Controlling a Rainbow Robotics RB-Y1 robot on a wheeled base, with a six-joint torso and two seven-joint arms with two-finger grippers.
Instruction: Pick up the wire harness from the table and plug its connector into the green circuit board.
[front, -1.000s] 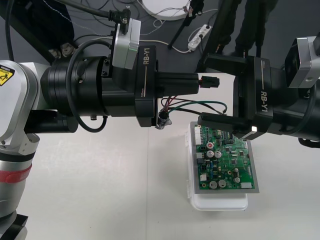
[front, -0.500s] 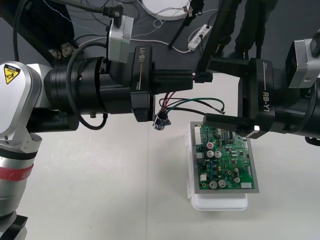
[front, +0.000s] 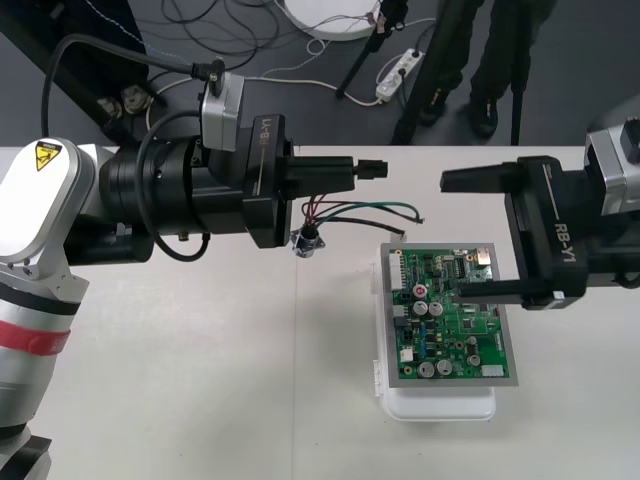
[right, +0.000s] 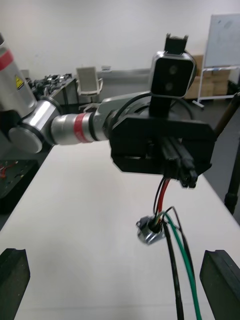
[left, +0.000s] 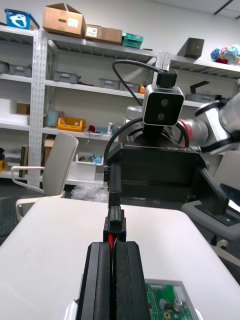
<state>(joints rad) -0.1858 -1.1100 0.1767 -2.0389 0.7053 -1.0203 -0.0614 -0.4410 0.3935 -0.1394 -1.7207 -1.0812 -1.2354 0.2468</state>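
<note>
1. The left claw (front: 350, 170) hangs over the counter (front: 200, 380) near its far edge, fingers pressed together on the black plug (front: 373, 168).
2. The plug's long axis runs along that edge, tip toward the right claw (front: 455, 235); its wires (front: 365, 210) loop beneath, the metal socket (front: 307, 240) dangling above the counter.
3. The green circuit board (front: 450, 315) lies flat on its white base (front: 440, 405).
4. The right claw is spread wide above the board's far end.
</note>
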